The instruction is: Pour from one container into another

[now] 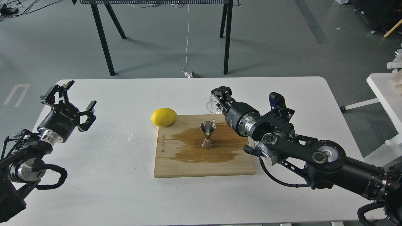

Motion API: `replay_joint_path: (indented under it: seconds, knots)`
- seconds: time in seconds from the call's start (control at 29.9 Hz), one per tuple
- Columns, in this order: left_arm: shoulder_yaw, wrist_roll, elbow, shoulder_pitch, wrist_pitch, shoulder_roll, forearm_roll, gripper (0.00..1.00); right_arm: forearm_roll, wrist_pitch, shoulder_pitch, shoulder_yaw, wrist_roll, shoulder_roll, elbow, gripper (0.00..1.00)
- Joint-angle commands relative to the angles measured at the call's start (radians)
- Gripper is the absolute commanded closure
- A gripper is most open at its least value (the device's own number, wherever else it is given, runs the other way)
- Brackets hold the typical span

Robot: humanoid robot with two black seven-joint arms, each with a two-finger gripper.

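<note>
The clear glass cup (213, 106) is held tilted in the right gripper's (217, 102) fingers, above the steel jigger (207, 135); the left gripper (70, 103) is spread wide.

A board (204, 163) lies mid-frame on the worktop (94, 188). The jigger (207, 135) stands at its centre, the lemon (163, 117) on its upper-left corner, the cup (212, 105) above the jigger.

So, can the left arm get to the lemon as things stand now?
Probably yes. The left tool is open and holds nothing, and only white table with a little spilled liquid on it lies between it and the lemon at the board's corner.
</note>
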Motion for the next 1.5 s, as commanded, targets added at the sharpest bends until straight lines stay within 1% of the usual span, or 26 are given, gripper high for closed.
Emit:
replay_joint_path:
  seconds: [0.0,0.67,0.84,1.0,1.27,1.47]
  knots:
    - [0.0,0.0,0.004,-0.002,0.0,-0.001,0.0,0.06,0.0,0.012,0.002,-0.005,0.0,0.012,-0.003,0.6]
    - [-0.001,0.0,0.004,0.0,0.0,-0.001,-0.001,0.06,-0.018,0.029,0.002,-0.051,0.003,0.038,-0.015,0.6]
    - [-0.001,0.0,0.004,0.0,0.0,-0.001,-0.001,0.06,-0.064,0.029,0.003,-0.054,0.003,0.038,-0.013,0.6]
    - [-0.001,0.0,0.004,0.0,0.0,-0.001,-0.001,0.06,-0.075,0.029,0.026,-0.123,0.008,0.036,-0.012,0.6]
    - [-0.001,0.0,0.004,0.0,0.0,0.0,-0.001,0.06,-0.16,0.029,0.026,-0.132,0.011,0.036,-0.013,0.6]
    - [-0.001,0.0,0.005,0.0,0.0,0.0,-0.001,0.06,-0.183,0.027,0.039,-0.184,0.014,0.036,-0.019,0.6]
